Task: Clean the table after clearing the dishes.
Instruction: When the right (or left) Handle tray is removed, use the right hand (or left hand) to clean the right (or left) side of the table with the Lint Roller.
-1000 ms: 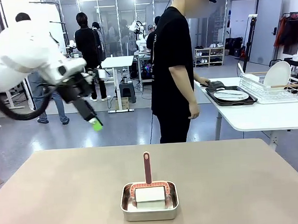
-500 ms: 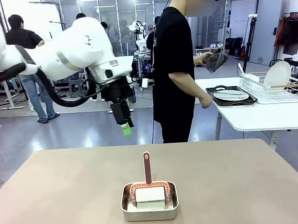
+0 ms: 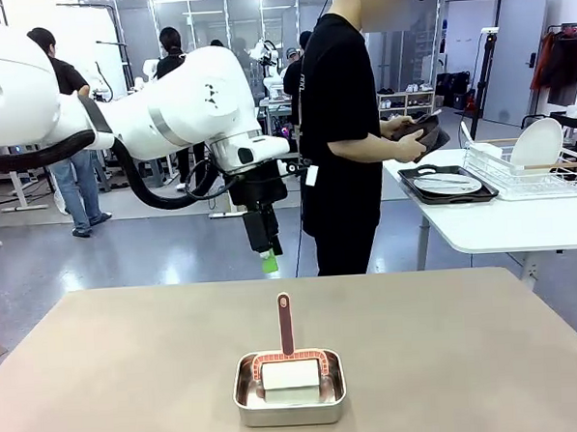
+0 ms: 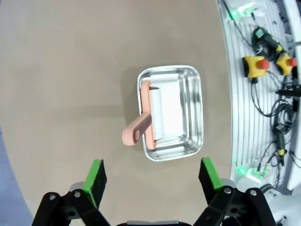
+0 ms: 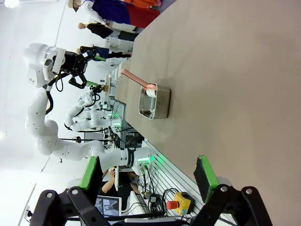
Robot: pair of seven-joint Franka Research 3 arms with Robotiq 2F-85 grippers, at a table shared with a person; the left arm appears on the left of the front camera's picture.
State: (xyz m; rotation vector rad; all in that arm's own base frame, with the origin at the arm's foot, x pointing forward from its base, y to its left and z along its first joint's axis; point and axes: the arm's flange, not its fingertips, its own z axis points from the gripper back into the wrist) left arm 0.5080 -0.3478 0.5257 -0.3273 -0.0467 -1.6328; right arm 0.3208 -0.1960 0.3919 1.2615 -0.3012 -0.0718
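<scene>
left gripper [image 3: 269, 262], jaws apart, at frame centre above the table [image 3: 132, 360], dishes [image 3: 447, 183] at mid-right on a side table [image 3: 502, 226]: a misaligned descent could knock the roller handle [image 3: 285, 325], shifting the pan [image 3: 248, 400].

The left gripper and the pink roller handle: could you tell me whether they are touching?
Apart. The front view shows the left gripper hanging above the table, with a clear gap down to the roller handle.
</scene>
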